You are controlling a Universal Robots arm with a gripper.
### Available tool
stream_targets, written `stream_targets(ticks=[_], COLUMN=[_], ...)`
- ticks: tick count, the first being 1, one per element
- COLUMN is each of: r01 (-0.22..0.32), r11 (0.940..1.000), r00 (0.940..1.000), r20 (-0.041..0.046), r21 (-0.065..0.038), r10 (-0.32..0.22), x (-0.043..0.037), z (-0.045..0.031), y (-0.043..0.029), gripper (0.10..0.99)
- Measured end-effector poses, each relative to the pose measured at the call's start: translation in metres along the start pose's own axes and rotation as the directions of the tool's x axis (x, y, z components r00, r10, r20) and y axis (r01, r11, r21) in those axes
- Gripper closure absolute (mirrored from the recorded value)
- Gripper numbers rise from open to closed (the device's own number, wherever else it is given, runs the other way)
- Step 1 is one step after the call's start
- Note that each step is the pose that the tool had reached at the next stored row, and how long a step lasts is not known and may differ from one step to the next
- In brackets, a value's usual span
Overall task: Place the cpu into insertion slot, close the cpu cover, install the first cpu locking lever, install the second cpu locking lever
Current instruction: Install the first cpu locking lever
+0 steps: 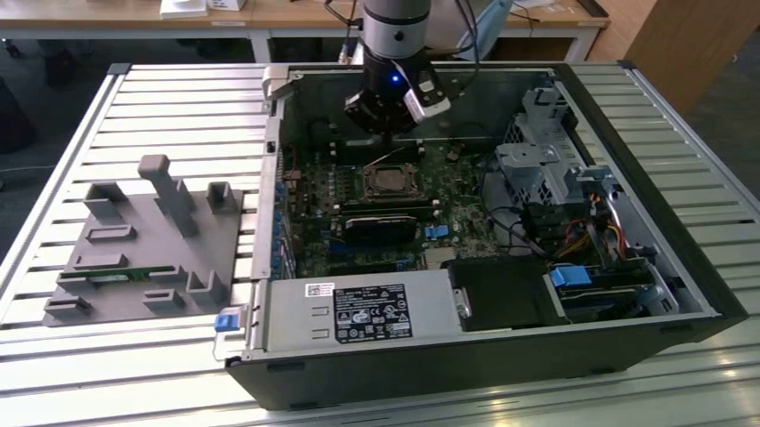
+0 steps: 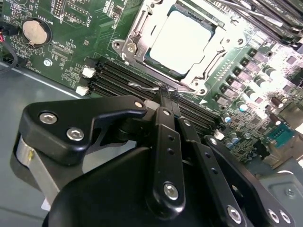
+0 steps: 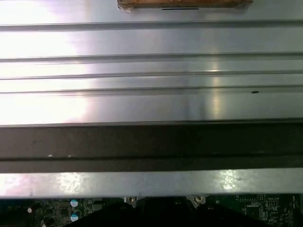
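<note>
The end effector [image 2: 166, 97] is reaching down inside the open computer case [image 1: 665, 267], its two fingertips pinched together on the thin wire locking lever [image 2: 147, 88] that is running along the near edge of the socket. Just beyond the fingertips, the cpu [image 2: 182, 40] is already lying flat in the insertion slot, its pale metal top facing up toward the wrist, and the cpu cover [image 2: 208, 66] is lying closed around it as a silvery frame.

In the exterior view the end effector [image 1: 383, 133] is hanging just behind the socket [image 1: 386, 181] on the motherboard [image 1: 356, 213].

The lever's long axis is lying parallel to the socket edge and to the black memory slots [image 2: 109, 78] beneath the fingertips, crosswise to the fingers. The cpu is square, so it has no clear long axis.

To do this step well, the wire probably needs pressing down and then sideways under its hook, keeping the grip near the bent handle so it is not slipping out. A risk is scraping the memory slots below.
</note>
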State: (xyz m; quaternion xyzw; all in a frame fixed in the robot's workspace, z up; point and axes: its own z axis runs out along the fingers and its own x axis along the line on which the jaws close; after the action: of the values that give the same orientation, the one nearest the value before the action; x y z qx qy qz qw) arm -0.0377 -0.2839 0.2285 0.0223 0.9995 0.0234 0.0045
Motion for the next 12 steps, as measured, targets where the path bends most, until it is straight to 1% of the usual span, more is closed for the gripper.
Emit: stream_targets(ticks=[5, 12], r01=[0.000, 0.000], r11=[1.0000, 1.0000], r00=[1.0000, 1.0000], r20=[0.0001, 0.0000], r21=[0.000, 0.000], r10=[0.000, 0.000], x=[-0.0030, -0.0068], z=[0.0033, 0.0051], y=[0.0015, 0.0048], gripper=[0.980, 0.980])
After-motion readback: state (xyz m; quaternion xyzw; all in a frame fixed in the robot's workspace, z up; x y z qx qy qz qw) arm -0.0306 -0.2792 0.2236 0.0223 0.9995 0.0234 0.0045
